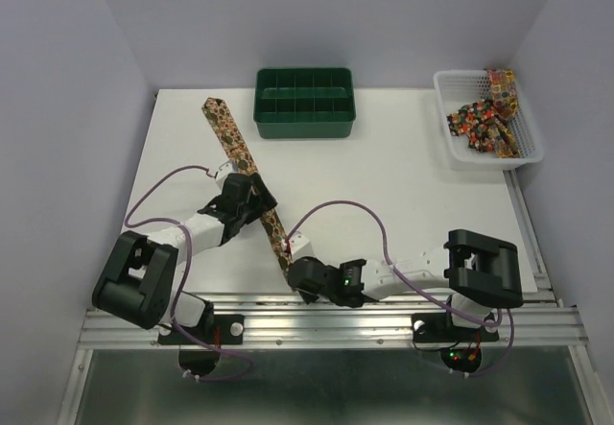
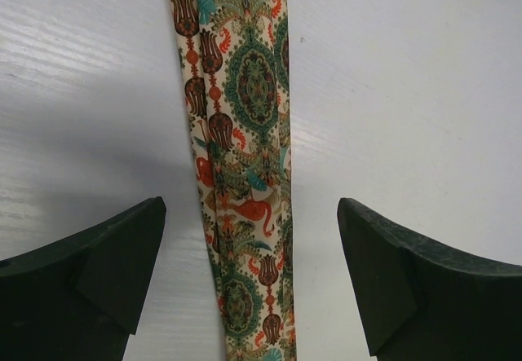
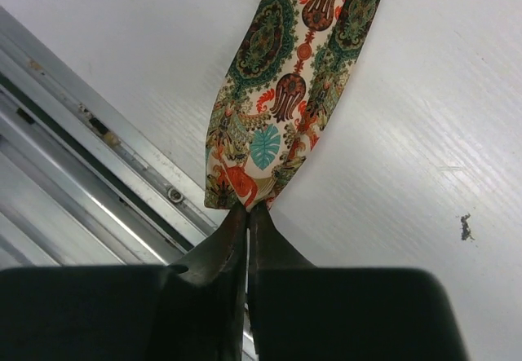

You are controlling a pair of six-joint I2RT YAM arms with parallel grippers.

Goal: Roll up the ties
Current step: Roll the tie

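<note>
Right claw (image 3: 247, 208) of mine is clamped on the tie (image 3: 281, 108) tip at the table (image 3: 424, 133) edge. My left claw (image 2: 251, 206) gapes wide astride the tie.

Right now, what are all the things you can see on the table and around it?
laid-out tie: one, cream with green, red and brown print, flat, slanting from far left to the near edge
bundled ties: several, count unclear, red, yellow and brown print, heaped in the basket
compartment tray: one, dark green, far middle of the table
mesh basket: one, white, far right corner
table: one, white, under everything
cables: two, purple, looping off the arms
left tool: one, black, open, a finger on each side of the laid-out tie
right tool: one, black, shut on the laid-out tie's near tip
</note>
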